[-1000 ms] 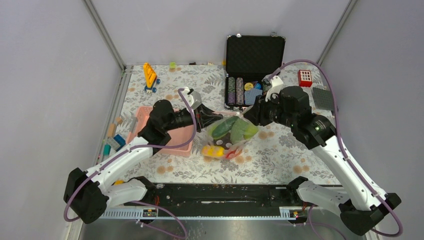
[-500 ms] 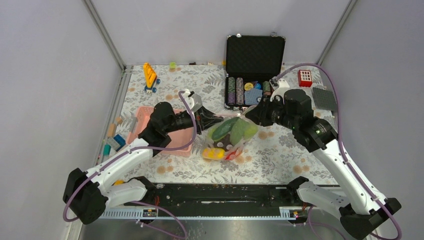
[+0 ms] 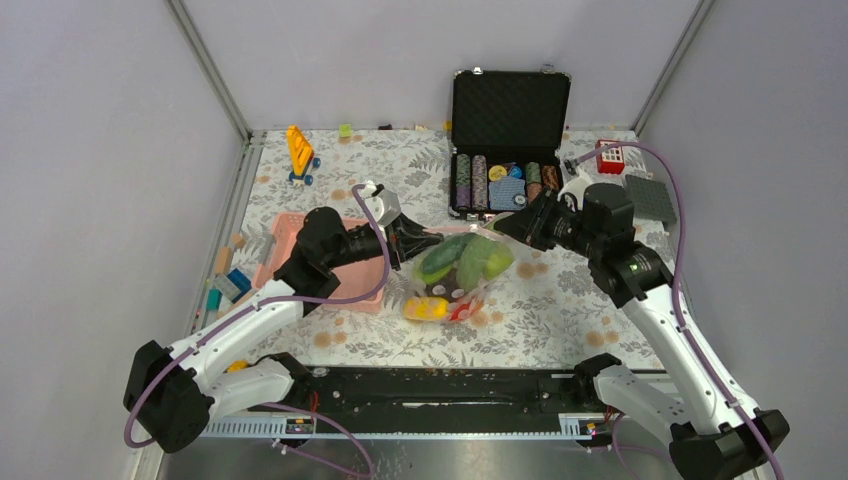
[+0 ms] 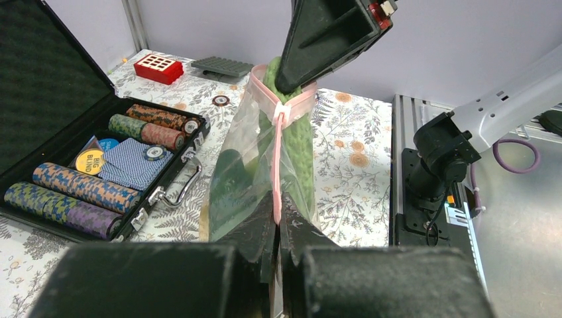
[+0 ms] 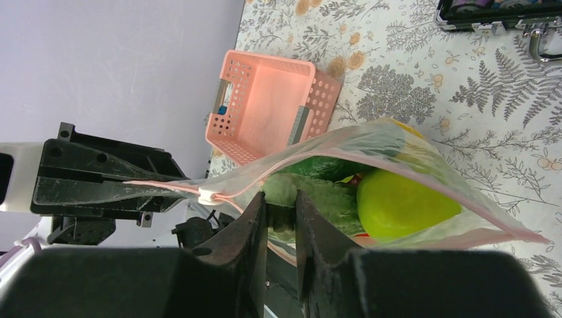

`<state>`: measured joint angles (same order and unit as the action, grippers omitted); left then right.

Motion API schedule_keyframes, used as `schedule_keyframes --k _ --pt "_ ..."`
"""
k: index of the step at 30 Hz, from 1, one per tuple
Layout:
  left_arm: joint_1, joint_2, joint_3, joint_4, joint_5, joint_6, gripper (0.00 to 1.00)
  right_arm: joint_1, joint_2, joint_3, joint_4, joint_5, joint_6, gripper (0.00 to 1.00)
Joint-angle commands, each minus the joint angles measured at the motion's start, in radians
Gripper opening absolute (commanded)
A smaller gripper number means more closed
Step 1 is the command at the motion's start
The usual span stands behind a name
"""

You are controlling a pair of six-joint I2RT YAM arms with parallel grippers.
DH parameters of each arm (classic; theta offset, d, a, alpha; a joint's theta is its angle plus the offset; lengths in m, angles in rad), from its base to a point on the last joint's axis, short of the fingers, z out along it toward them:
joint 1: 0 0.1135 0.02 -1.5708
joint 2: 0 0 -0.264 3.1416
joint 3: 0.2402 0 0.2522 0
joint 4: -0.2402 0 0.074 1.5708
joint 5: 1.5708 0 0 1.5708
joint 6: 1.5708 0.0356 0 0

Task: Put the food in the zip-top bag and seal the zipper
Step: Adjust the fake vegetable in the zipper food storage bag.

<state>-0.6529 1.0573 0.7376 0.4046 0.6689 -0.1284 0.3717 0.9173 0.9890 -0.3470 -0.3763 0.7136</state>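
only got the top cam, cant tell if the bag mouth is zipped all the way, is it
Observer: Not fully. In the left wrist view the zipper runs as one closed strip from the left fingers up to the slider, then splits in two.
Operator: whats in the split
Observer: The cucumber pokes up between the two strips, right by the right fingers.
Operator: is right on the strip or just plastic
Observer: The right wrist view shows those fingers pinched on the end of the cucumber, as far as I can tell.
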Motion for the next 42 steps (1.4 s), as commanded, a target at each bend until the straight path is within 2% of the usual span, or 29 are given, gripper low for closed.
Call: schedule_keyframes --k 1,5,9,12,17,25,27,29,31,36,42 --pt "0.000 -0.036 0.010 0.111 0.002 0.001 0.00 -0.003 0.058 -0.017 -0.004 -0.056 -0.001 0.00" --pt "-0.001 -0.033 0.021 0.117 0.002 0.001 0.00 0.053 0.159 0.085 -0.245 0.098 -0.201 0.01" --pt "-0.004 -0.017 0.041 0.119 -0.001 -0.001 0.00 0.132 0.256 0.162 -0.335 0.093 -0.305 0.01" --pt "-0.008 0.001 0.057 0.116 -0.012 -0.004 0.00 0.151 0.299 0.177 -0.346 0.025 -0.345 0.01" --pt "-0.011 0.016 0.074 0.124 -0.067 -0.023 0.00 0.159 0.314 0.168 -0.318 -0.217 -0.379 0.03" --pt "-0.020 0.013 0.071 0.140 -0.071 -0.040 0.00 0.180 0.362 0.171 -0.278 -0.282 -0.377 0.15" --pt "-0.020 0.001 0.064 0.138 -0.075 -0.038 0.00 0.180 0.342 0.178 -0.277 -0.231 -0.376 0.22" --pt "-0.020 -0.014 0.053 0.138 -0.075 -0.037 0.00 0.180 0.300 0.191 -0.292 -0.124 -0.382 0.40" --pt "-0.020 -0.031 0.040 0.136 -0.079 -0.037 0.00 0.180 0.250 0.208 -0.316 -0.011 -0.389 0.51" --pt "-0.020 -0.075 0.000 0.132 -0.101 -0.028 0.00 0.179 0.141 0.218 -0.334 0.168 -0.415 0.64" --pt "-0.020 -0.082 -0.003 0.121 -0.105 -0.015 0.00 0.179 0.065 0.228 -0.331 0.249 -0.449 0.71"
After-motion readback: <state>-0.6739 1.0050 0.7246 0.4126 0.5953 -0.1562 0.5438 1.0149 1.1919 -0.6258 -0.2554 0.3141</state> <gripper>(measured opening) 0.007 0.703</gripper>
